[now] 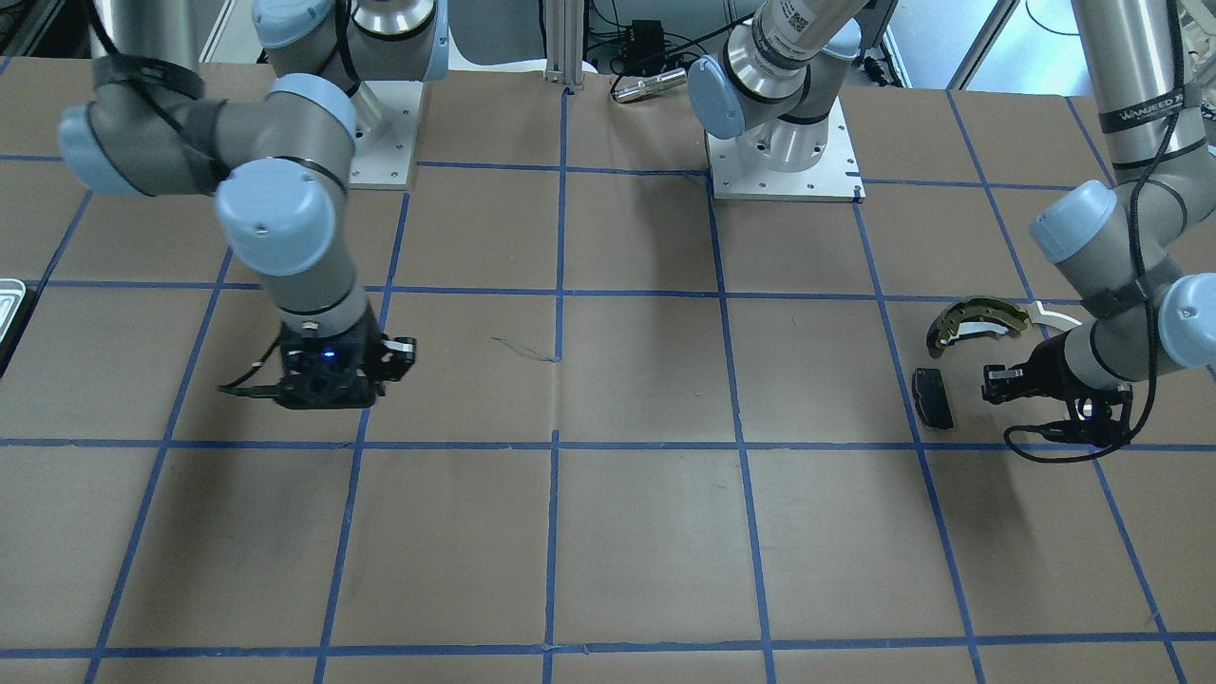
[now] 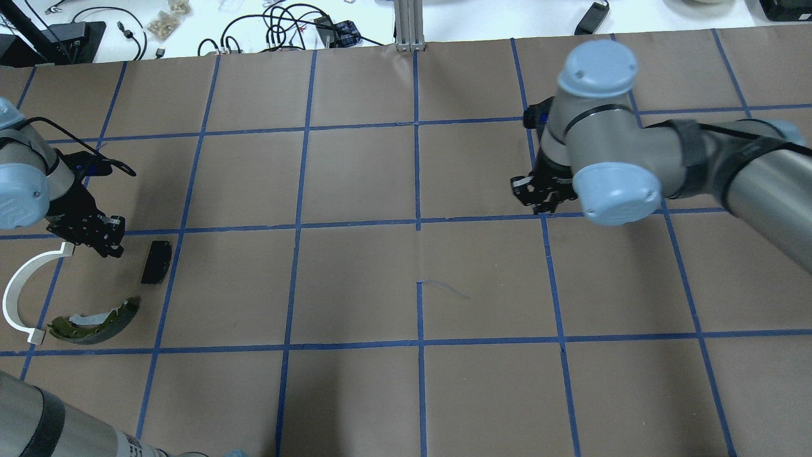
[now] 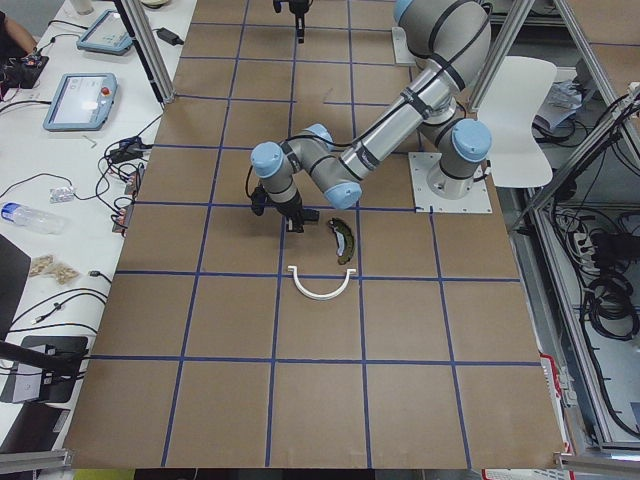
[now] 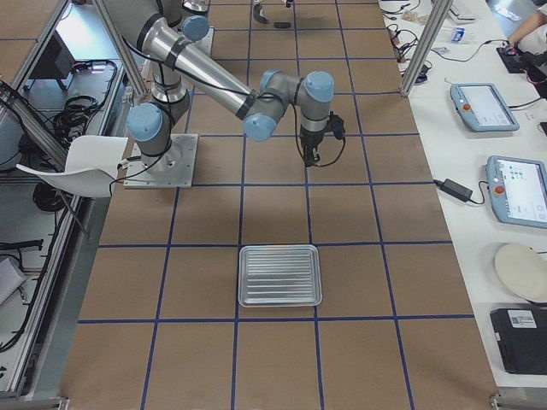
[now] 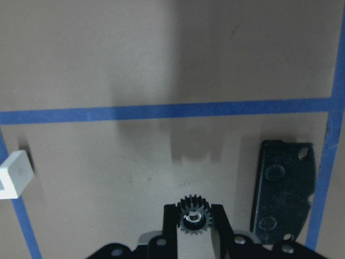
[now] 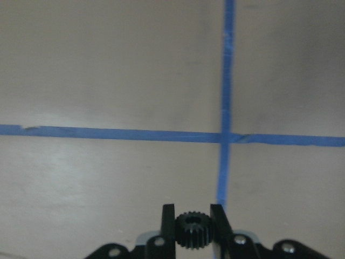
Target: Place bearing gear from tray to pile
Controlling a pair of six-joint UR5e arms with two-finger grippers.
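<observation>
My left gripper (image 5: 194, 207) is shut on a small black bearing gear (image 5: 194, 221) with a silver centre, held low over the table beside the pile. The pile is a black pad (image 2: 156, 261), an olive-gold brake shoe (image 2: 95, 321) and a white plastic arc (image 2: 19, 292). The pad (image 5: 283, 191) lies just right of the fingers in the left wrist view. My right gripper (image 6: 193, 207) is shut on another black gear (image 6: 192, 231) over a blue tape crossing, far from the silver tray (image 4: 280, 275).
The brown table carries a grid of blue tape lines. The tray's corner (image 1: 9, 299) shows at the edge of the front-facing view. The arm bases (image 1: 784, 161) stand at the robot's side. Cables and tablets lie on the far benches.
</observation>
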